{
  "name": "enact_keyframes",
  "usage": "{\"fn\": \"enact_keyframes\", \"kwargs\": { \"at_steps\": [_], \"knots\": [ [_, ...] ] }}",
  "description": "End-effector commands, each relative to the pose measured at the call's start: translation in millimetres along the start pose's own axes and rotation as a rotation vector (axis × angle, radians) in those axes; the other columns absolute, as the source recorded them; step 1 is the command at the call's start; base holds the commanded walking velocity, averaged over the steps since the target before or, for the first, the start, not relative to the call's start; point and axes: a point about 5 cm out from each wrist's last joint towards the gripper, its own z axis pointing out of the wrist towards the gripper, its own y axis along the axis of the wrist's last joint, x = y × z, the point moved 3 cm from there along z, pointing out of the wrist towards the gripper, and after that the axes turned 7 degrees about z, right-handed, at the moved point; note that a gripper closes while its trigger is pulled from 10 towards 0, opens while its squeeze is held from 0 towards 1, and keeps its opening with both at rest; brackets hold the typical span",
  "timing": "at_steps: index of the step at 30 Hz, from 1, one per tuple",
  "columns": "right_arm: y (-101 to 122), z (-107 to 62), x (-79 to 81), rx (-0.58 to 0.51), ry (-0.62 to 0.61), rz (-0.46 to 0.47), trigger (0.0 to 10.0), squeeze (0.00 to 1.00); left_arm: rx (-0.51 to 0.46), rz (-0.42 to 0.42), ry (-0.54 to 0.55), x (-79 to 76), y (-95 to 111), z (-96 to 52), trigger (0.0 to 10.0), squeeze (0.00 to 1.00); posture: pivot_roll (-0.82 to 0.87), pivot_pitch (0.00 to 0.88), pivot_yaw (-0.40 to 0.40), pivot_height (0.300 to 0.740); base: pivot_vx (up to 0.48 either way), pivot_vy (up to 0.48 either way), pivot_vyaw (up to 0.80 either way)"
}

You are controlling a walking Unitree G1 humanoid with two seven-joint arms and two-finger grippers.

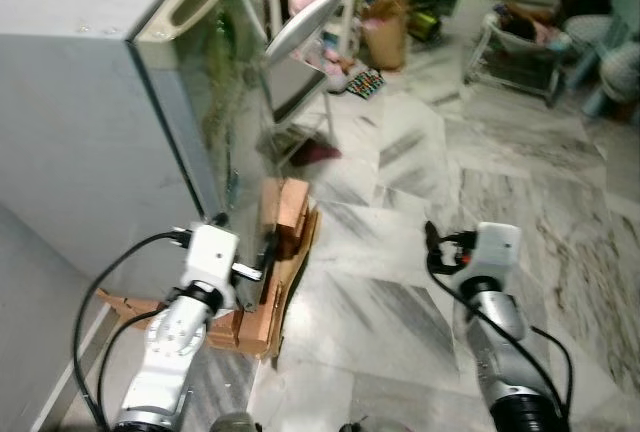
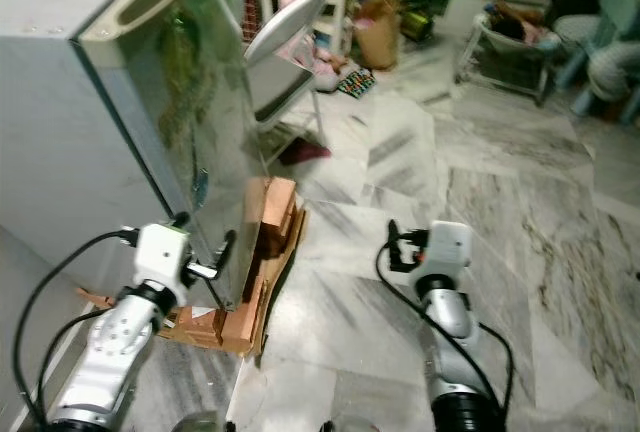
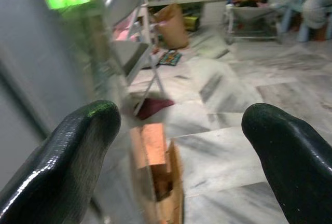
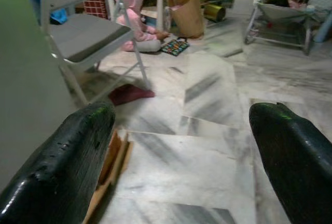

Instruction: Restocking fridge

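The grey fridge point(image 1: 90, 122) stands at the robot's left, door shut, cardboard point(image 1: 285, 252) at its foot. The left gripper point(image 3: 179, 146) reaches toward its front edge, 2 fingers spread wide, empty. The right gripper point(image 4: 181, 151) hovers over marble floor point(image 1: 420, 202), likewise wide and empty.

Grey fridge point(image 1: 90, 142), green glare on top. Brown cardboard point(image 1: 285, 252) at its foot. White, grey-veined marble floor point(image 1: 400, 212). Grey folding chair point(image 4: 78, 32) at eleven o'clock.

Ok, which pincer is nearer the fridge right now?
Left. The left pincer is in the air near the front edge of the fridge, above the cardboard box. The right pincer hangs over bare marble floor, well off to the fridge's right.
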Motion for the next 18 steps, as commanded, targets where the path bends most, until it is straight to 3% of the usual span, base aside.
{"fn": "enact_keyframes", "kwargs": {
  "at_steps": [1, 4, 8, 18],
  "knots": [
    [-4, -2.7, 0.2, 0.011, -0.002, -0.004, 10.0, 0.0, 0.013, 0.007, 0.022, 3.3, -3, -2.2, 10.0, 0.0, 0.09, 0.05, -0.043, 0.74, 0.0, 0.0, 0.0],
    [-4, -3.9, -0.8, 0.012, -0.003, -0.008, 10.0, 0.0, 0.014, 0.023, 0.084, 12.4, -3, -1.0, 10.0, 0.0, 0.09, 0.053, -0.045, 0.74, 0.0, 0.0, 0.0],
    [-3, -6.7, -1.3, 0.013, -0.002, -0.009, 10.0, 0.0, 0.032, -0.042, 0.196, 30.0, -5, 0.8, 10.0, 0.0, 0.08, 0.07, -0.051, 0.74, 0.0, 0.0, 0.0],
    [2, -12.2, 0.6, 0.004, 0.014, -0.004, 10.0, 0.0, 0.011, -0.052, 0.219, 37.8, 1, 20.2, 10.0, 0.0, 0.05, 0.095, -0.055, 0.74, 0.0, 0.0, 0.0]
  ]
}}
